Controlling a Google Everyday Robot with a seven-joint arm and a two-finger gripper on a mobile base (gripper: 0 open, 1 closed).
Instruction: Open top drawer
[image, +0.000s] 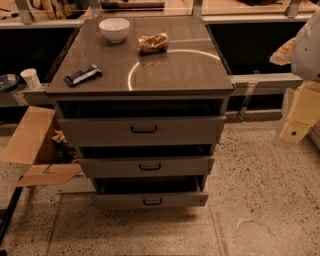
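Observation:
The top drawer (142, 131) is the widest grey front of three, with a small black pull handle (144, 129) at its centre. It stands pulled out a little, with a dark gap above it under the cabinet top. The middle drawer (147, 166) and the bottom drawer (150, 201) below it also stand slightly out. My gripper (298, 120), cream-coloured, hangs at the right edge of the view, well to the right of the cabinet and higher than the cabinet top, touching nothing.
On the cabinet top (170, 75) sit a white bowl (114, 29), a crumpled snack bag (153, 43) and a dark wrapped bar (82, 75). An open cardboard box (30, 142) lies on the floor at the left. A paper cup (31, 78) stands on a ledge behind it.

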